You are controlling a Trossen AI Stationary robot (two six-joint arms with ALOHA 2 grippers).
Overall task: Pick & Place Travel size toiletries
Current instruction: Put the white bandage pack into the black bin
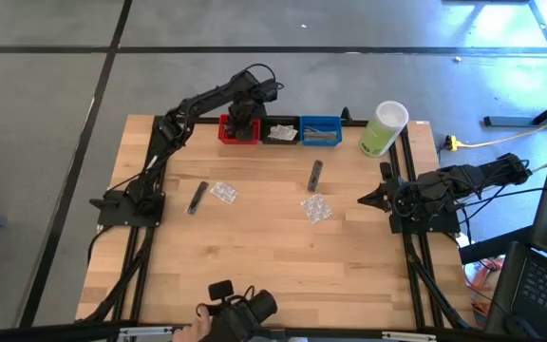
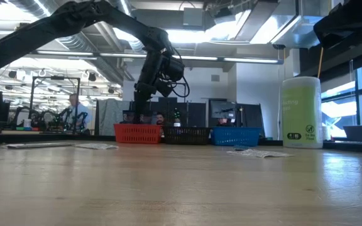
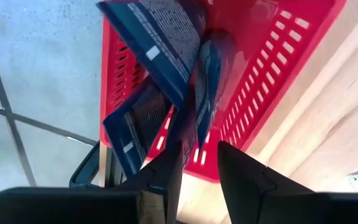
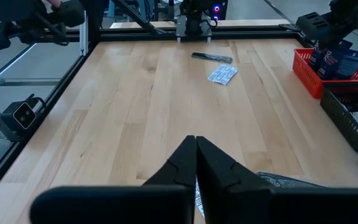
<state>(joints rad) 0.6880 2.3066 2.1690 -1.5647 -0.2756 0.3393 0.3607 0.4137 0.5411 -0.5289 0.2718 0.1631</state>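
**Left claw parted over red bin, right claw parked shut**

Bare pale wooden tabletop (image 1: 254, 266) nearest, nothing loose on the near half. Mid-table, left: slim flat dark grey sachet (image 1: 198, 198), just beside a clear crinkly packet with white contents (image 1: 223, 193) on its right. Mid-table, right of centre: second dark grey sachet (image 1: 315, 175), with a second clear crinkly packet (image 1: 317, 208) near it on the near side, apart.

Far edge, left to right and touching in a row: small red slotted plastic bin (image 3: 278, 56), small black bin (image 1: 280, 130), small blue bin (image 1: 321, 130). Tall pale-green cylindrical container with white lid (image 1: 383, 128) upright to the right of the blue bin.

Left gripper (image 3: 201, 149) pointing down over the red bin, fingers parted with a clear gap. Dark navy printed sachets (image 3: 160, 43) standing tilted inside the red bin, one end reaching right to the fingertips; contact not clear.

Right gripper (image 4: 196, 140) at the right edge of the table, raised, aimed left across it, fingers pressed together on nothing.
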